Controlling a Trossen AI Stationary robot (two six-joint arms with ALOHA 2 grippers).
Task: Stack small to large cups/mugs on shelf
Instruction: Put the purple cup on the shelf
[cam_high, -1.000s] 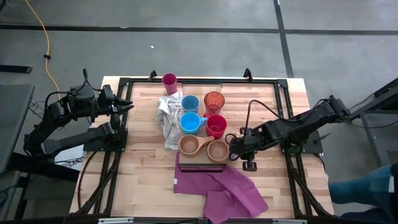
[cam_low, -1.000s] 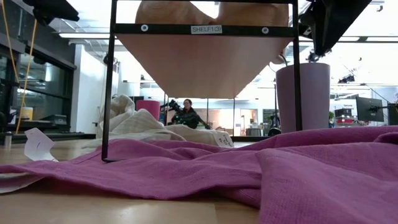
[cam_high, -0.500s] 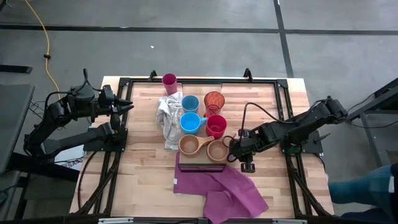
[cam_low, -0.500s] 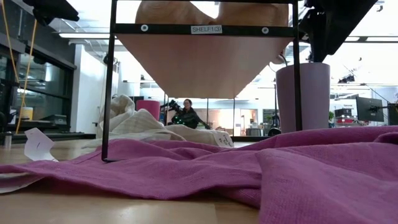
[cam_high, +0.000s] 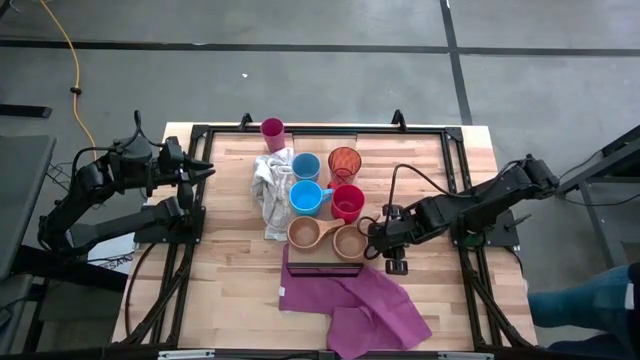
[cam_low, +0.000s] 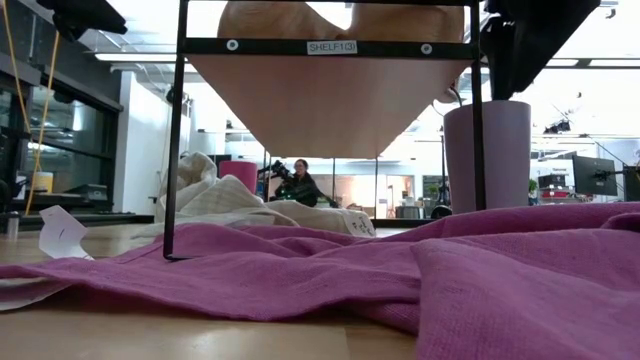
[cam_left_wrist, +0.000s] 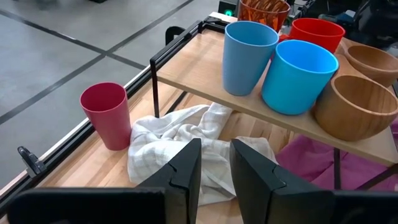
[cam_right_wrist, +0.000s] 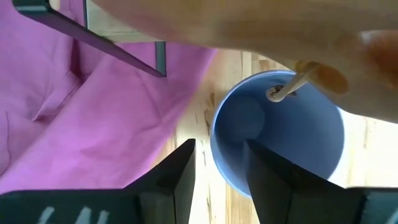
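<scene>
Even overhead light, glaring backlit windows in low view, blurred wrist-view foregrounds.

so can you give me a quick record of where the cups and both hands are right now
shelf: light-wood plank on a dark frame
on shelf: blue cup, blue mug, orange-red tumbler, red mug, two wooden cups
on table: magenta tumbler; lavender tumbler upright beside the shelf frame
right hand: open, above the lavender tumbler's rim
left hand: open, empty, at the table's left edge
cloths: white cloth, purple cloth
</scene>
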